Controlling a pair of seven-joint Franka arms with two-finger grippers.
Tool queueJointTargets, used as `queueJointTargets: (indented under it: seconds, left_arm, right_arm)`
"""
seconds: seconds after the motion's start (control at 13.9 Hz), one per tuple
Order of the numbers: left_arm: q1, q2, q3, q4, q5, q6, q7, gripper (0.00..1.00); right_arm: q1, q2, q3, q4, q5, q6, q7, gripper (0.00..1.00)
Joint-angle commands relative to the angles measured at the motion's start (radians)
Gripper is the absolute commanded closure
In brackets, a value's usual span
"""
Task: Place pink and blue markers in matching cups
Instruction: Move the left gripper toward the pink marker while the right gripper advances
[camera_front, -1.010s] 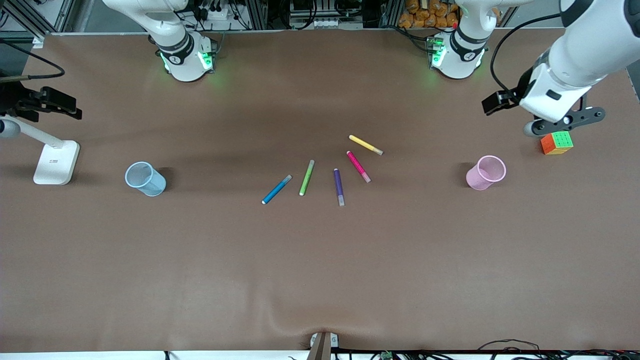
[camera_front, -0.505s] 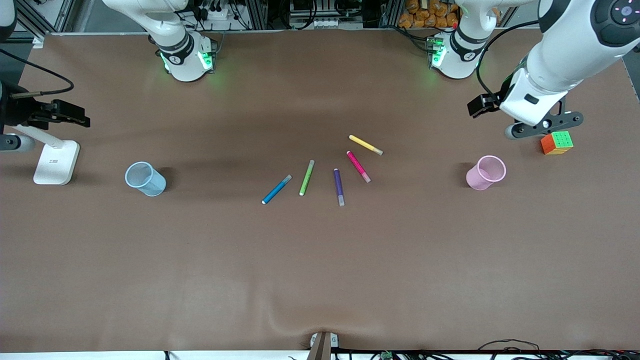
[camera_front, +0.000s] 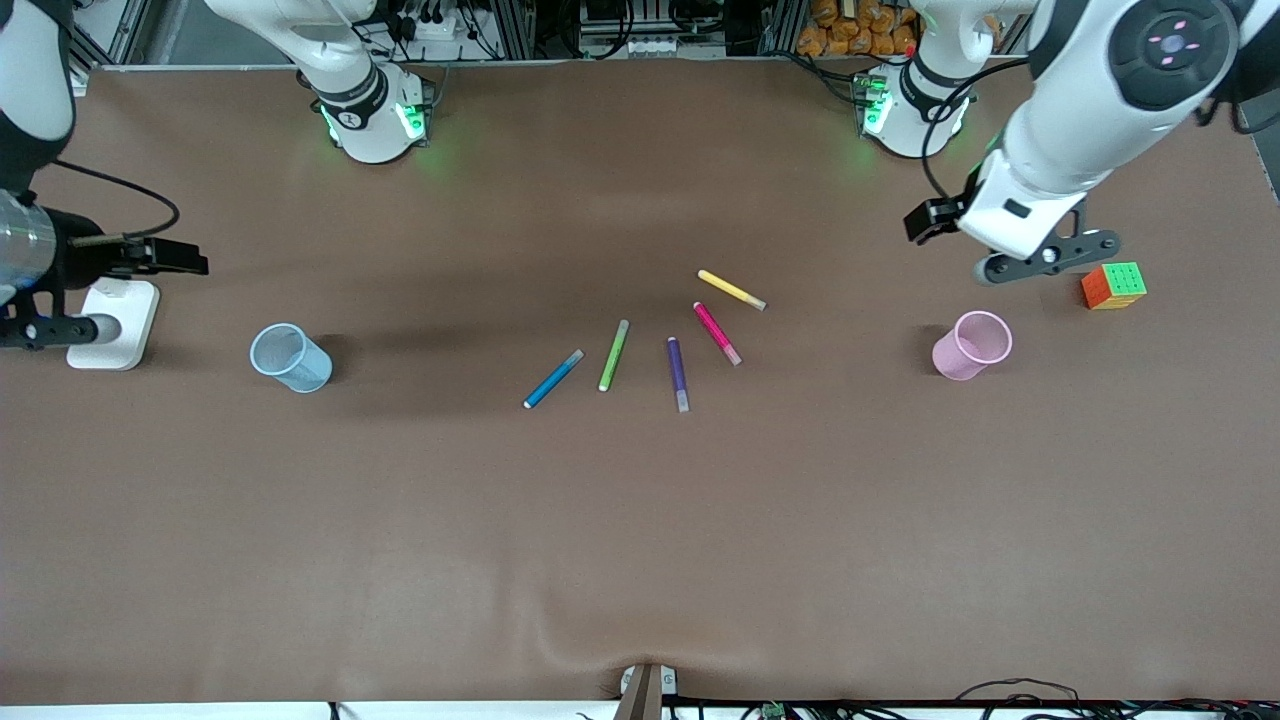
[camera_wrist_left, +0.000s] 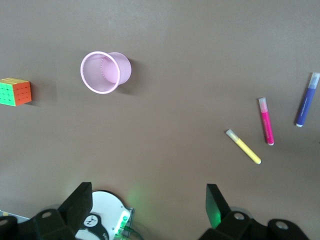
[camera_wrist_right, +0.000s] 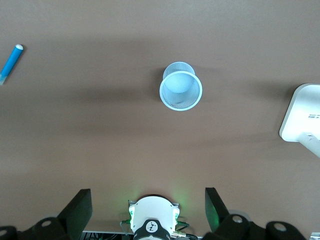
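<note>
The blue marker (camera_front: 553, 379) and the pink marker (camera_front: 717, 333) lie among other markers at the table's middle. The pale blue cup (camera_front: 290, 357) stands toward the right arm's end and the pale pink cup (camera_front: 972, 345) toward the left arm's end. My left gripper (camera_front: 1040, 258) is up over the table by the pink cup, open and empty (camera_wrist_left: 147, 210). The left wrist view shows the pink cup (camera_wrist_left: 102, 72) and pink marker (camera_wrist_left: 266, 121). My right gripper (camera_front: 45, 325) is up over a white stand, open and empty (camera_wrist_right: 145, 210). The right wrist view shows the blue cup (camera_wrist_right: 181, 89) and blue marker (camera_wrist_right: 11, 64).
A lime-green marker (camera_front: 614, 355), a purple marker (camera_front: 678, 373) and a yellow marker (camera_front: 731, 289) lie by the task markers. A colour cube (camera_front: 1113, 285) sits beside the pink cup. The white stand (camera_front: 113, 322) sits beside the blue cup. Both arm bases stand along the table's edge farthest from the front camera.
Both arms have swung inward from the table's ends: the left gripper away from the cube toward the pink cup, the right gripper in over the white stand. Markers and cups have not moved.
</note>
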Motion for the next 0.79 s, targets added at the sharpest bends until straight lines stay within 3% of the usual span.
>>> queueJointTargets:
  seconds: [0.0, 0.43, 0.72]
  left_arm:
    - [0.004, -0.01, -0.027, -0.063, -0.01, 0.066, -0.057, 0.0]
    - [0.003, 0.001, -0.096, -0.163, -0.01, 0.197, -0.213, 0.0]
    - [0.001, 0.061, -0.158, -0.163, -0.01, 0.244, -0.371, 0.0]
  right_arm:
    - [0.001, 0.016, 0.0, 0.017, -0.021, -0.022, 0.001, 0.0]
    - [0.002, 0.027, -0.006, 0.013, -0.022, -0.078, 0.018, 0.0]
    - [0.031, 0.018, -0.005, 0.01, -0.005, -0.08, 0.208, 0.0]
